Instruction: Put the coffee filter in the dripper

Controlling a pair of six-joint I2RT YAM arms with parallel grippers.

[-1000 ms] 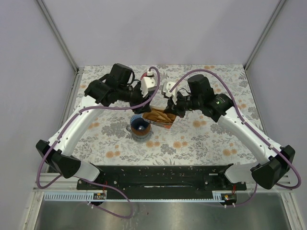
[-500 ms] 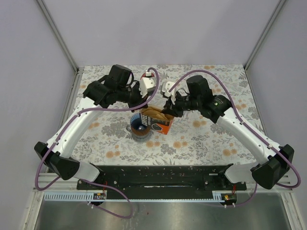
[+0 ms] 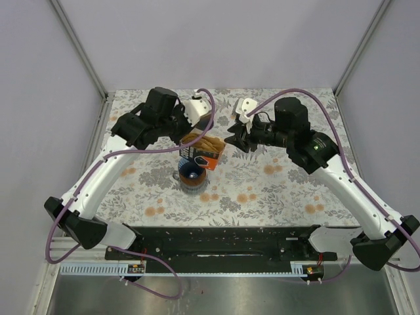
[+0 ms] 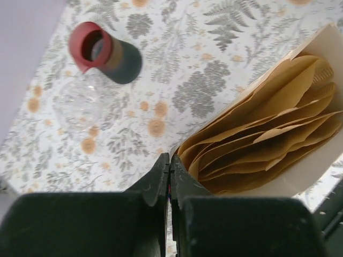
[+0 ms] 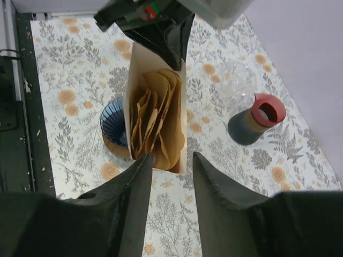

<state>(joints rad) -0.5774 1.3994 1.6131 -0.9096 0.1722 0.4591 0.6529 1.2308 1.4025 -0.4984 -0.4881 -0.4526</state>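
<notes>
The left pincer point(image 4: 169, 160) is clenched on the thin wall of an open cardboard box point(image 3: 203, 150), gripping its rim at the corner nearest the wrist camera. The brown paper filters point(image 4: 270, 140) are all inside that box, standing packed on edge and fanned. None is in the dripper point(image 3: 191, 173). The blue dripper sits on a brown base on the flowered tabletop point(image 3: 295, 190), just at 6 o'clock of the box in the top view, with the box partly overlapping its rim. The box's base is clear of the tabletop. The right pincer point(image 3: 236, 136) is released, its jaws parted with nothing between them. It hangs at 3 o'clock of the box, near but apart, pointing at the box's open mouth. A carafe point(image 5: 252, 121) with a red collar stands upright on the tabletop, at 3 o'clock of the box in the right wrist view and well apart from it.
</notes>
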